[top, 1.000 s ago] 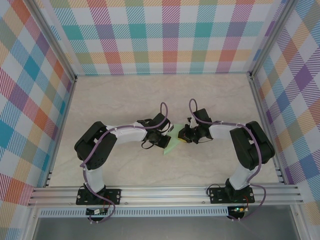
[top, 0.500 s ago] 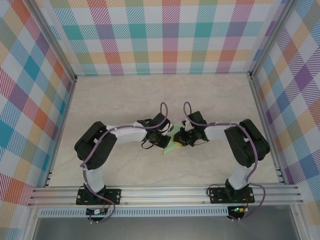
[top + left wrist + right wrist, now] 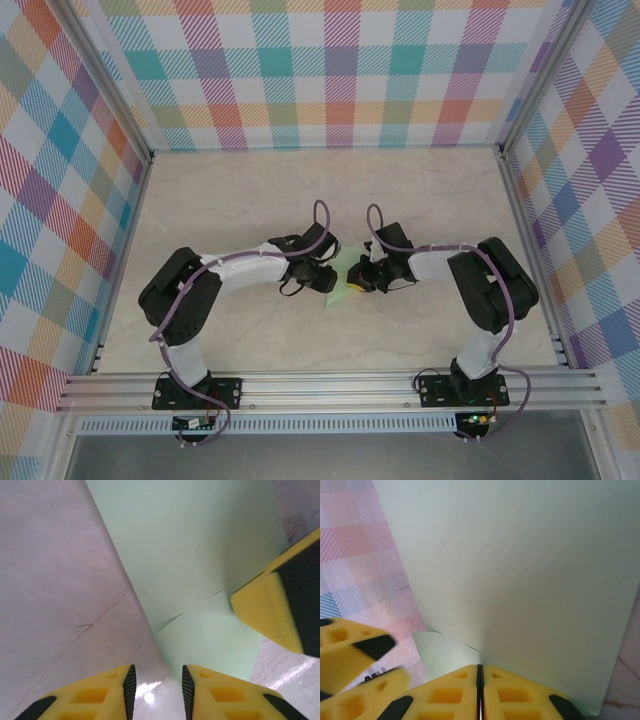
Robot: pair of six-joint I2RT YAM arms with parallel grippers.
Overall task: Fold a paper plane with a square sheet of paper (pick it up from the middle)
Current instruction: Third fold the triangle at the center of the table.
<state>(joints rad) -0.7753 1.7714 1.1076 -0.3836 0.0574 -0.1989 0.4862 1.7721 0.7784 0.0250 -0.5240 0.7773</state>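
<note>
Sitting between the two tools near the middle of the counter (image 3: 250, 200), the paper (image 3: 343, 268) is lying with its long axis running roughly from the near edge toward the far wall. The left tool (image 3: 327, 281) is facing it from the left and the right tool (image 3: 357, 284) from the right, each just beside it. In the left wrist view the paper (image 3: 200, 550) is stretching ahead and to the right of the left tool (image 3: 157, 675). A curled lower flap is coming down toward the right-hand pad, while bare counter is showing ahead of the left-hand one. The left tool's jaws are standing partly apart and squeezing nothing: the gap is looking onto glossy counter, with the flap's corner ending just ahead of it. A finger (image 3: 267, 610) of the right tool is reaching in from the right, close against the sheet. In the right wrist view the right tool (image 3: 480, 672) is pressing its jaws together to a hairline. The paper (image 3: 530, 570) is lying flat beneath the shut tips, so this tool is pressing on the sheet and appears to be holding it down on the counter. Both arms are sitting about equally near, yet the right one alone is pressing on the sheet. Judging from this, the coming move is hinging on the left tool shifting slightly to its own right, so that the flap's edge is sitting between its pads before they are closing.
</note>
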